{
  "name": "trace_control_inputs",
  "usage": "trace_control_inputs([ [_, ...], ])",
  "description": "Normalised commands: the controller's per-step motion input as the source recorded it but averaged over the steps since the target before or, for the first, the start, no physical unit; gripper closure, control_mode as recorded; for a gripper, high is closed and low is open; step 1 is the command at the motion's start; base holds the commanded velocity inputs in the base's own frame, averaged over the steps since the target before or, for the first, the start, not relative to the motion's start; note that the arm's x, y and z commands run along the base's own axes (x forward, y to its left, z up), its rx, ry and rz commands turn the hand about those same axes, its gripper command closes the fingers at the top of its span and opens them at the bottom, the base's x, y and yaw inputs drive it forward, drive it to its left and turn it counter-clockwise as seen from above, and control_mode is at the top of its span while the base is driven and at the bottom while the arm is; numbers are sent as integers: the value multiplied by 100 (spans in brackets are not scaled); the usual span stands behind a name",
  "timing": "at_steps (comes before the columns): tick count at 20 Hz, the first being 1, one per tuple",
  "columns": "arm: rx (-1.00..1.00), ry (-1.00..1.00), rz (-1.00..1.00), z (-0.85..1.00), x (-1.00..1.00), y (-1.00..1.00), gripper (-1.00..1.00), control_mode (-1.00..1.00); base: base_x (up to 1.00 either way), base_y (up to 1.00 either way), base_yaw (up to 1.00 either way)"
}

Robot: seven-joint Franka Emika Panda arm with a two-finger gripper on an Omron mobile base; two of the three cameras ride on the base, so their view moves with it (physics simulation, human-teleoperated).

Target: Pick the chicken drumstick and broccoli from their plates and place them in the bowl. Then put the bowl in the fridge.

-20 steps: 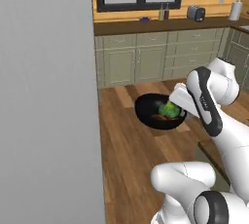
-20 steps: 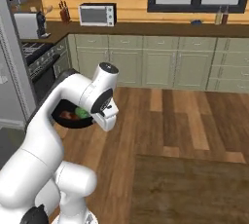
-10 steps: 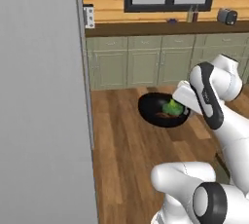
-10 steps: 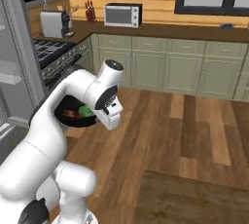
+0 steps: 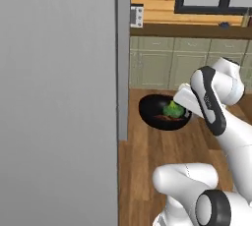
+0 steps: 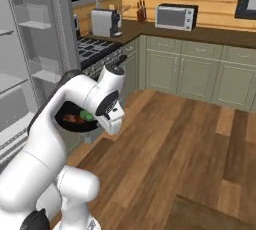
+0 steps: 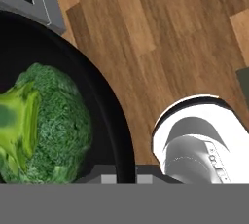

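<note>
My gripper (image 7: 119, 175) is shut on the rim of the glossy black bowl (image 7: 109, 121) and holds it in the air above the wooden floor. The bright green broccoli (image 7: 48, 125) lies in the bowl. In the left base view the bowl (image 5: 152, 114) hangs just right of the fridge's (image 5: 59, 97) grey side, with the broccoli (image 5: 172, 108) and the reddish chicken drumstick (image 5: 165, 118) inside. From the right base view the bowl (image 6: 67, 124) is level with the fridge's (image 6: 30, 49) pale inner shelves. The plates are out of view.
A stove (image 6: 97, 49) stands beside the fridge, with a toaster (image 6: 105, 22) and a microwave (image 6: 175, 16) on the counter behind. Green cabinets (image 6: 200, 74) line the far wall. Open wooden floor (image 6: 190, 144) lies to the right, with a wooden counter top at its near edge.
The whole picture has shifted: the base has turned, and the fridge now takes up more of both views. The bowl stays in my shut gripper, with the food in it.
</note>
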Motion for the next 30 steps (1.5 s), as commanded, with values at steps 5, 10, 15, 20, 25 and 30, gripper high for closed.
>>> trace_control_inputs([
  [5, 0, 0, 0, 0, 0, 0, 100, 100, 60, -13, 36],
  [10, 0, 0, 0, 0, 0, 0, 100, 100, 86, -21, 25],
  [15, 0, 0, 0, 0, 0, 0, 100, 100, 66, -31, 32],
  [20, 0, 0, 0, 0, 0, 0, 100, 100, -40, 0, 30],
  [25, 0, 0, 0, 0, 0, 0, 100, 100, -10, -2, 14],
  [30, 0, 0, 0, 0, 0, 0, 100, 100, -66, -1, 5],
])
